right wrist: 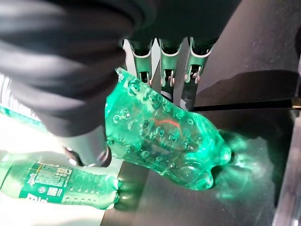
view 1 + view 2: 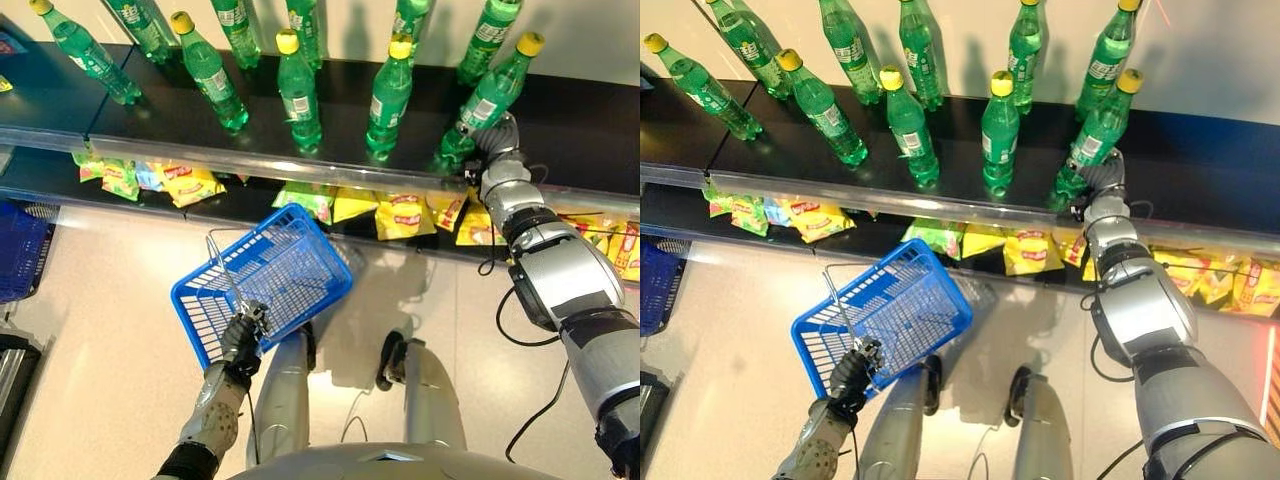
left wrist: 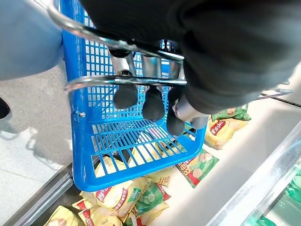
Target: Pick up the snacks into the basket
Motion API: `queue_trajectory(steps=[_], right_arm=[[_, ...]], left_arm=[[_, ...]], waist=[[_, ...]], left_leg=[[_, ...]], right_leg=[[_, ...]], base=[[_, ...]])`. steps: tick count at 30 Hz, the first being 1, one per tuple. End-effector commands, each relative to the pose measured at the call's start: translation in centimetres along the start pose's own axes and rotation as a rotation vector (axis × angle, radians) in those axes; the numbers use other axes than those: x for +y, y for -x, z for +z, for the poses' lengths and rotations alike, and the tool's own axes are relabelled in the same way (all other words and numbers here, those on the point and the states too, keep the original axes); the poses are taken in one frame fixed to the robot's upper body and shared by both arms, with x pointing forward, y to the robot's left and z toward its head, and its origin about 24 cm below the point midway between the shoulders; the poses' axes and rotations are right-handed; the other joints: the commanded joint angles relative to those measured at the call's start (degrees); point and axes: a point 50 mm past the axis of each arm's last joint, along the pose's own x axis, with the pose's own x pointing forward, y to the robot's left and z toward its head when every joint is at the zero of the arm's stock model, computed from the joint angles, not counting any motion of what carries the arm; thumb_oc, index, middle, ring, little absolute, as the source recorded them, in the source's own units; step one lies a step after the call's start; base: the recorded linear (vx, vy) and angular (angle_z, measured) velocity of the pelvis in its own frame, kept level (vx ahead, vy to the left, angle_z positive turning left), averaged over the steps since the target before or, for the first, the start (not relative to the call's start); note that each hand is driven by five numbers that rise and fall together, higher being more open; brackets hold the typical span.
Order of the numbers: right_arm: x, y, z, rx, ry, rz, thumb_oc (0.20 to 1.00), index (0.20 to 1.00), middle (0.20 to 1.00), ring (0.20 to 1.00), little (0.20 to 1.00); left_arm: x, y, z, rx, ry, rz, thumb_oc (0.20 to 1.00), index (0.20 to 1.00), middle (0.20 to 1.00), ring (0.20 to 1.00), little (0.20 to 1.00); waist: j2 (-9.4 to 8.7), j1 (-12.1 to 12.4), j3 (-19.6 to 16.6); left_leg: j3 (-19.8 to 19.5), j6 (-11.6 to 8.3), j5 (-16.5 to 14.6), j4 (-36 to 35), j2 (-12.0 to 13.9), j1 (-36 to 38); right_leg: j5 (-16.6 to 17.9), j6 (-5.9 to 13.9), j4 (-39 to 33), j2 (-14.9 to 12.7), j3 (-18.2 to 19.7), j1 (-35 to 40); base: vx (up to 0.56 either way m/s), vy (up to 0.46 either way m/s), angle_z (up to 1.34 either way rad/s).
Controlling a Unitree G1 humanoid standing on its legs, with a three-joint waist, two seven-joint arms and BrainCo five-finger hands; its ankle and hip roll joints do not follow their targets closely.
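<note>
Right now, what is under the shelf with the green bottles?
Under the black shelf, yellow and green snack bags lie in a row on the lower shelf. The blue wire basket, held by the left hand, covers part of it.

place: shop aisle | shown by: green bottles [image 2: 298,92] ranged on a dark shelf [image 2: 580,120] | snack packets [image 2: 405,215] laid out on the shelf below | blue shopping basket [image 2: 265,280] carried over a tiled floor [image 2: 100,330]
</note>
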Motion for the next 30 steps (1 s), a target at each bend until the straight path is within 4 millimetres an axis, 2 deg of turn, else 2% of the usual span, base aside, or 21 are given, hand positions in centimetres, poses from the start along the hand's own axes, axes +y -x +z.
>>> queue_trajectory(steps=[1, 5, 10, 12, 15, 16, 17, 18, 22, 23, 24, 25, 30], right_arm=[[-2.1, -0.7, 5.1, -0.214, -0.078, -0.06, 0.2, 0.2, 0.2, 0.2, 0.2], [-2.5, -0.2, 6.3, -0.328, -0.128, -0.072, 0.2, 0.2, 0.2, 0.2, 0.2], [-4.4, 1.4, 7.7, -0.519, -0.148, -0.127, 0.2, 0.2, 0.2, 0.2, 0.2], [-5.1, 2.1, 7.6, -0.568, -0.133, -0.143, 0.2, 0.2, 0.2, 0.2, 0.2], [-6.0, 3.7, 7.6, -0.671, -0.109, -0.159, 0.2, 0.2, 0.2, 0.2, 0.2], [-6.3, 4.9, 7.7, -0.74, -0.079, -0.151, 0.2, 0.2, 0.2, 0.2, 0.2], [-6.3, 4.9, 7.6, -0.738, -0.079, -0.152, 0.2, 0.2, 0.2, 0.2, 0.2], [-6.8, 6.2, 8.1, -0.817, -0.054, -0.148, 0.2, 0.2, 0.2, 0.2, 0.2], [-6.8, 7.5, 8.6, -0.89, -0.052, -0.123, 0.2, 0.2, 0.2, 0.2, 0.2], [-6.4, 8.7, 8.8, -0.938, -0.074, -0.07, 0.2, 0.2, 0.2, 0.2, 0.2], [-6.4, 8.7, 8.8, -0.937, -0.074, -0.07, 0.2, 0.2, 0.2, 0.2, 0.2], [-5.7, 9.8, 8.7, -0.965, -0.132, 0.014, 0.2, 0.2, 0.2, 0.2, 0.2], [-3.6, 12.1, 7.4, -0.942, -0.286, 0.249, 0.2, 0.2, 0.2, 0.2, 0.2]], left_arm=[[-1.8, 0.0, 1.3, -0.068, -0.043, -0.12, 0.2, 0.2, 0.2, 0.2, 0.2], [-2.0, 0.0, 1.9, -0.098, -0.04, -0.124, 0.2, 0.2, 0.2, 0.2, 0.2], [-2.1, 0.0, 2.5, -0.136, -0.018, -0.122, 0.2, 0.2, 0.2, 0.2, 0.2], [-2.0, -0.1, 2.6, -0.148, -0.009, -0.115, 0.2, 0.2, 0.2, 0.2, 0.2], [-1.7, 0.0, 2.6, -0.159, 0.001, -0.101, 0.2, 0.2, 0.2, 0.2, 0.2], [-1.5, 0.1, 2.6, -0.164, 0.004, -0.093, 0.2, 0.2, 0.2, 0.2, 0.2], [-1.5, 0.1, 2.6, -0.164, 0.003, -0.093, 0.2, 0.2, 0.2, 0.2, 0.2], [-1.4, 0.2, 2.7, -0.173, 0.001, -0.093, 0.2, 0.2, 0.2, 0.2, 0.2], [-1.3, 0.3, 2.8, -0.176, -0.004, -0.095, 0.2, 0.2, 0.2, 0.2, 0.2], [-1.1, 0.4, 2.7, -0.172, -0.001, -0.092, 0.2, 0.2, 0.2, 0.2, 0.2], [-1.1, 0.4, 2.7, -0.172, -0.002, -0.092, 0.2, 0.2, 0.2, 0.2, 0.2], [-1.2, 0.5, 2.7, -0.172, 0.007, -0.102, 0.2, 0.2, 0.2, 0.2, 0.2], [-1.5, 0.7, 2.6, -0.165, 0.029, -0.122, 0.2, 0.2, 0.2, 0.2, 0.2]], waist=[[-0.06, -0.3, -1.4], [-0.15, -0.9, -1.3], [-0.37, -1.9, -1.2], [-0.53, -2.1, -1.4], [-0.93, -2.5, -1.7], [-1.19, -2.6, -1.8], [-1.22, -2.6, -1.8], [-1.44, -2.9, -1.8], [-1.8, -3.0, -1.9], [-2.08, -3.2, -1.8], [-2.1, -3.1, -1.9], [-2.36, -3.3, -1.8], [-2.93, -3.7, -1.4]], left_leg=[[3.9, 6.03, 0.5, -1.2, -3.2, 2.2], [4.0, 6.05, 0.7, -1.9, -3.2, 2.9], [3.8, 6.06, 0.9, -2.9, -3.1, 3.7], [3.8, 6.03, 1.0, -3.5, -3.0, 4.1], [3.8, 6.08, 1.3, -4.4, -2.9, 4.9], [3.7, 6.16, 1.4, -5.0, -2.9, 5.4], [3.7, 6.16, 1.4, -5.0, -2.9, 5.4], [3.7, 6.18, 1.6, -5.6, -3.0, 5.9], [3.6, 6.22, 1.8, -6.0, -3.0, 6.1], [3.5, 6.27, 1.9, -6.3, -3.1, 6.3], [3.5, 6.27, 1.9, -6.3, -3.1, 6.3], [3.5, 6.22, 2.2, -7.1, -3.1, 6.5], [3.5, 6.11, 3.3, -9.2, -3.3, 7.2]], right_leg=[[3.5, 3.02, -1.8, 1.5, 0.2, 2.4], [3.9, 3.14, -2.4, 1.7, 0.6, 2.9], [4.2, 3.36, -3.1, 1.9, 0.6, 3.4], [4.3, 3.41, -3.5, 1.8, 0.4, 3.8], [4.5, 3.57, -4.4, 1.9, 0.5, 4.6], [4.5, 3.68, -4.7, 2.0, 0.6, 5.1], [4.6, 3.68, -4.8, 2.0, 0.6, 5.1], [4.7, 3.77, -5.3, 2.1, 0.7, 5.5], [4.9, 3.84, -5.6, 2.1, 0.8, 5.7], [5.1, 3.8, -6.0, 2.3, 0.8, 5.9], [5.1, 3.8, -6.1, 2.3, 0.8, 5.9], [5.4, 3.82, -6.8, 2.3, 0.9, 6.1], [6.3, 3.9, -8.4, 2.5, 0.9, 6.3]], base=[[0.0, 0.0, 0.0], [0.0, 0.0, 0.0], [0.0, 0.0, 0.0], [0.0, 0.0, 0.0], [0.0, -0.005, -0.02], [0.0, 0.0, 0.0], [0.0, 0.0, 0.0], [0.0, 0.0, 0.0], [0.0, -0.004, -0.05], [0.0, 0.0, 0.0], [0.0, 0.0, 0.0], [-0.01, 0.0, -0.04], [0.0, 0.004, -0.04]])
